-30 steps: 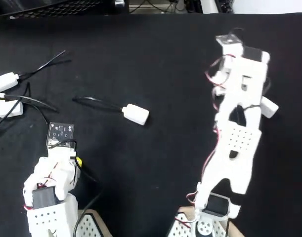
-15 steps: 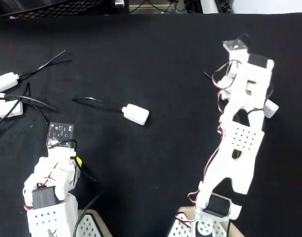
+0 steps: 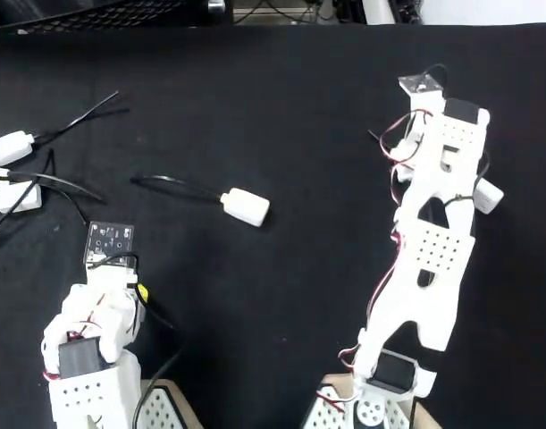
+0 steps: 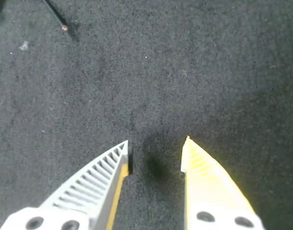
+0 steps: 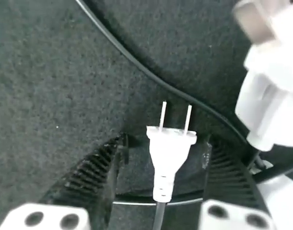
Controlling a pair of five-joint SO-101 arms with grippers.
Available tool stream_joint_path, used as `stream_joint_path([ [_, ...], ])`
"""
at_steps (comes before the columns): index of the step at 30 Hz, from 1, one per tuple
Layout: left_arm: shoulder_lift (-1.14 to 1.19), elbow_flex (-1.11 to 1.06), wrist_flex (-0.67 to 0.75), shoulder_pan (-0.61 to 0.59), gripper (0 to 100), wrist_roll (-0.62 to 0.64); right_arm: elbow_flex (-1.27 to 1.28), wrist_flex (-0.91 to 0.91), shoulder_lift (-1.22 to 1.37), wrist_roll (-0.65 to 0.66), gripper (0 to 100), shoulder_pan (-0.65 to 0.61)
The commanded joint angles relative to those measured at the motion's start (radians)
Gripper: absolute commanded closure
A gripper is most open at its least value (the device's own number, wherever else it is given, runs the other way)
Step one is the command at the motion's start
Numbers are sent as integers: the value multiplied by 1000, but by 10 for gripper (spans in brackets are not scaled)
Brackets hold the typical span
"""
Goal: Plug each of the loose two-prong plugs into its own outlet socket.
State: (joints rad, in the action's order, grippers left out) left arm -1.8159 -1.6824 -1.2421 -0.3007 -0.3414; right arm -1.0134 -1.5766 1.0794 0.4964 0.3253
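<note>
A white two-prong plug [image 5: 169, 143] lies on the black cloth with its prongs pointing away from the wrist. My right gripper [image 5: 164, 140] is open, one dark finger on each side of the plug and a gap on both sides. A black cable [image 5: 136, 64] curves past just ahead. A white outlet socket [image 5: 270, 91] sits close by, beside the right arm [image 3: 438, 179] in the high view. Another white socket [image 3: 246, 206] on a black lead lies mid-table. My left gripper [image 4: 156, 141] is open over bare cloth near the front left.
More white sockets [image 3: 11, 147] with tangled black leads lie at the table's left edge. A loose black wire end [image 4: 64, 27] lies ahead of the left gripper. The black cloth [image 3: 281, 116] covers the table.
The right arm's gripper end has come down slightly toward the table. The left arm and the sockets have not moved.
</note>
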Motion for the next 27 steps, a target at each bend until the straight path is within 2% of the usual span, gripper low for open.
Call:
stream_joint_path([
  [1, 0, -16, -6, 5, 816, 2, -41, -49, -2, -6, 773, -52],
  [7, -5, -16, 5, 12, 816, 2, -73, -109, -1, -5, 980, -94],
  [18, -5, -16, 52, 21, 812, 3, -74, -186, -19, -8, 986, -167],
  [21, -5, -16, 169, 31, 812, -3, -67, -186, -68, -8, 986, -193],
  [27, -5, -10, 457, -67, 813, 3, -47, -189, -199, -14, 986, -258],
])
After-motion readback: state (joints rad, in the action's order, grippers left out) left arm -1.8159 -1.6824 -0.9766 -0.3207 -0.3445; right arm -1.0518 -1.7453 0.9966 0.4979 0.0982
